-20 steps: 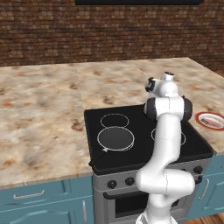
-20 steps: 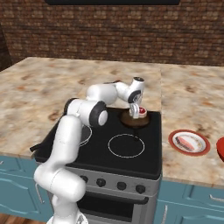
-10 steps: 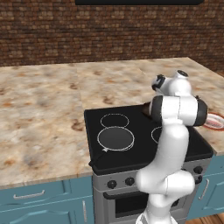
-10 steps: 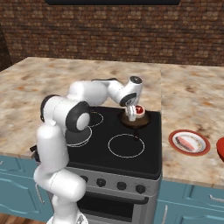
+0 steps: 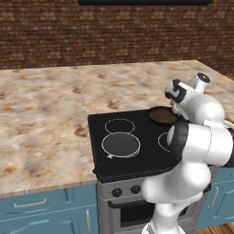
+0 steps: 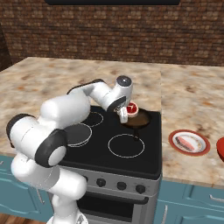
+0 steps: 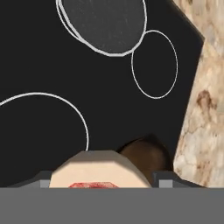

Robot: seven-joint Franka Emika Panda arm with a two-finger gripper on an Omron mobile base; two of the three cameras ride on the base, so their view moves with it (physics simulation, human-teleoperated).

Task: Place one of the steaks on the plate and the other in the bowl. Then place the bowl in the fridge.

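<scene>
Right base view: the gripper (image 6: 125,113), fingers clamped on a steak (image 6: 131,108), has probably just lifted it off the pan (image 6: 138,120); the plate (image 6: 189,142) already holds one, so the bowl is next.

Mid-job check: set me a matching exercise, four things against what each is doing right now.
Things:
1. end effector
2. plate
3. pan
4. bowl

States:
A. sits on the stove, at its far right corner
B. grips a steak just above the pan
C. on the counter, cut off by the right base view's right edge
D. carries a steak, beside the stove

Pairs: 1-B, 2-D, 3-A, 4-C
</scene>
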